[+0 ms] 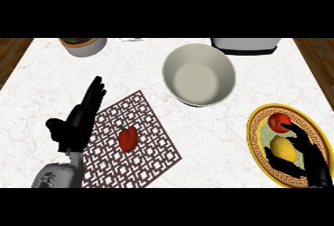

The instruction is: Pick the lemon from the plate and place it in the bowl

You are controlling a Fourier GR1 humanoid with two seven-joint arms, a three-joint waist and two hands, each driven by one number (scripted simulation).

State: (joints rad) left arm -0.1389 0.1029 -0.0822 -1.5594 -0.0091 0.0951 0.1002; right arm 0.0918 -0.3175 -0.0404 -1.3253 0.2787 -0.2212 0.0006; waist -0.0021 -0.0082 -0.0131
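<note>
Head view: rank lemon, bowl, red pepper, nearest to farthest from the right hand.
From the right hand:
1. lemon, on the plate at right, fingers around it.
2. bowl, upper centre.
3. red pepper, on the mat at left.

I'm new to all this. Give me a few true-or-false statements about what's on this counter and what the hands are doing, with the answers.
1. The lemon lies on the plate. True.
2. The bowl already holds the lemon. False: it holds nothing.
3. The right hand curls around the lemon. True.
4. The red pepper lies on the plate. False: it lies on the patterned mat.
5. The left hand holds the tomato. False: its fingers are straight and hold nothing.
</note>
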